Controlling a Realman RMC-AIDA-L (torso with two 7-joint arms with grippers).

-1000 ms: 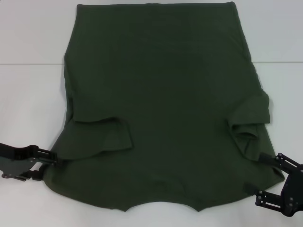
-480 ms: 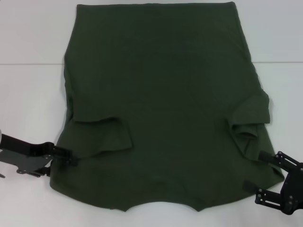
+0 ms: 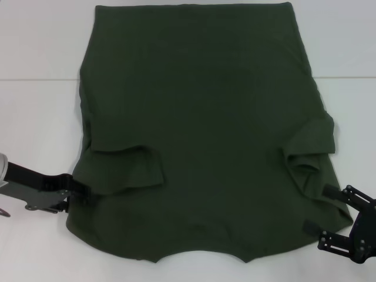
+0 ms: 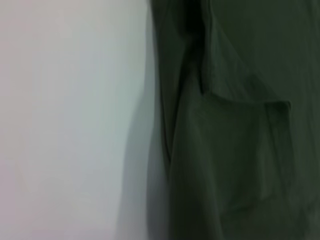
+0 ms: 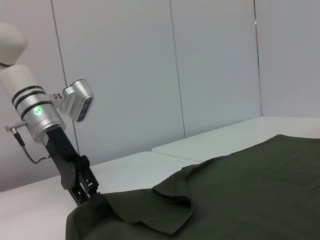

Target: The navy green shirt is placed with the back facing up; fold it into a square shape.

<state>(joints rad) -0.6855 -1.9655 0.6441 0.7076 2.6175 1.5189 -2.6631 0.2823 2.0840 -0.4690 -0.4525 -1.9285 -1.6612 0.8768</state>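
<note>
The navy green shirt (image 3: 200, 117) lies flat on the white table (image 3: 35, 117). Its curved neckline is at the near edge and both sleeves are folded inward. My left gripper (image 3: 79, 194) is at the shirt's near left edge, beside the folded left sleeve, and touches the cloth. It also shows in the right wrist view (image 5: 89, 194), with its tip at the shirt's (image 5: 225, 195) corner. My right gripper (image 3: 321, 210) is open, and its two fingers straddle the shirt's near right edge below the folded right sleeve. The left wrist view shows the shirt's edge (image 4: 240, 150).
White table surface (image 4: 65, 125) lies bare to the left and right of the shirt. Pale wall panels (image 5: 200, 75) stand behind the table on the left side. A table seam (image 3: 35, 79) runs across behind the shirt's middle.
My left gripper has moved slightly right at the shirt's near left edge. That corner of the shirt has drawn in a little. The right gripper has barely moved.
</note>
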